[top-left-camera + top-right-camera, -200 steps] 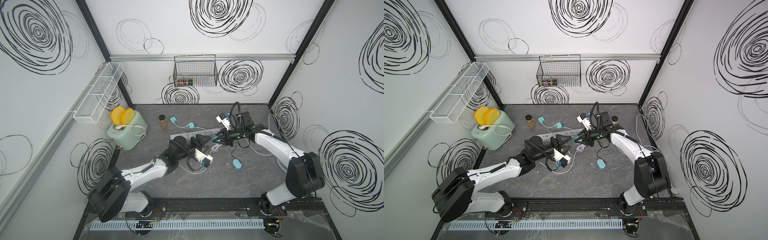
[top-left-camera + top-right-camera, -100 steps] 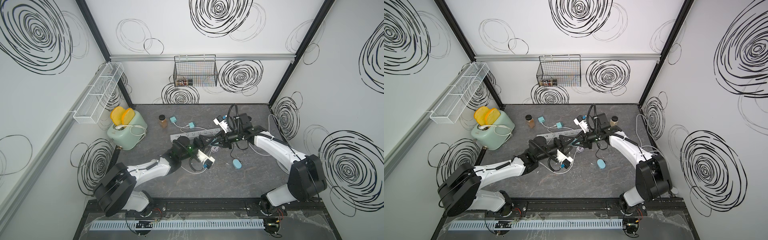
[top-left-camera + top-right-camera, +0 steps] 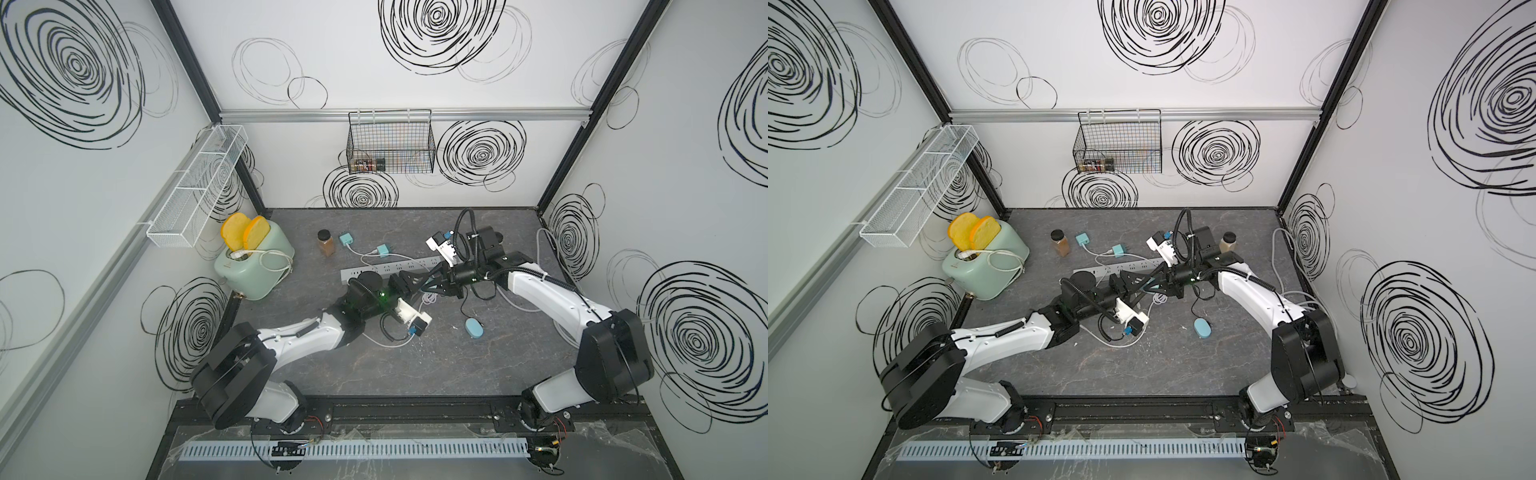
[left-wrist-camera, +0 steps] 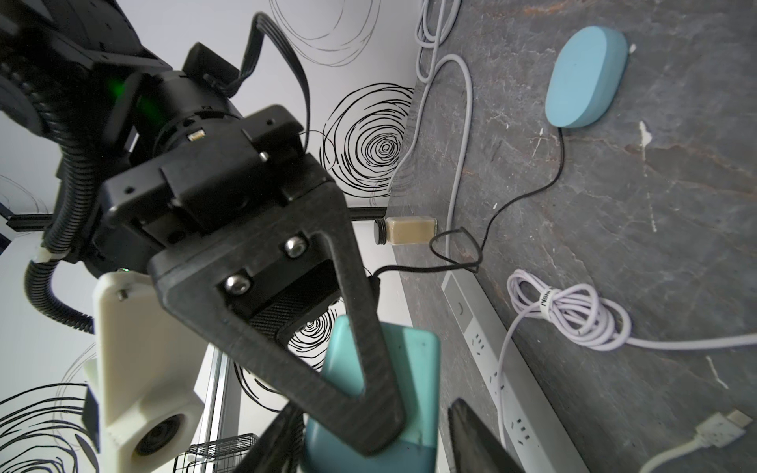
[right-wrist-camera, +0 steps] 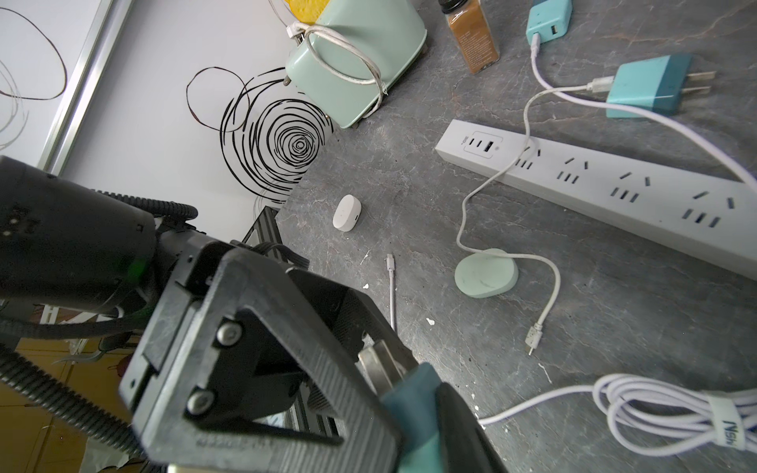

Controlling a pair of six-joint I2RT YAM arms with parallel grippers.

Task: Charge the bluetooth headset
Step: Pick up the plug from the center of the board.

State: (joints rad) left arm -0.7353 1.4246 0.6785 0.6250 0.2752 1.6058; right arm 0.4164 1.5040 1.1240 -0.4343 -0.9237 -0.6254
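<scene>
In both top views the left gripper (image 3: 427,283) and right gripper (image 3: 436,279) meet tip to tip above the table (image 3: 415,374), just in front of the right end of the strip (image 3: 374,268). The blue case (image 3: 473,328) lies flat on the table, apart from both grippers, nearer the front edge and on the right arm's side. In the left wrist view the right gripper is clamped on a teal charger (image 4: 409,368). The left gripper's fingers (image 4: 475,438) stand parted on either side of it, with a thin gap showing on one side. A black cable (image 4: 528,196) runs from the blue case to behind the right gripper. A coiled white cable (image 4: 573,315) wears a band with dark letters, perhaps "NSIN". In the right wrist view the charger's prongs (image 5: 379,360) point toward the left gripper. A green case (image 5: 485,276) and a white case (image 5: 347,213) lie on the table. The print on the jar (image 5: 475,37) is too fine to read.
</scene>
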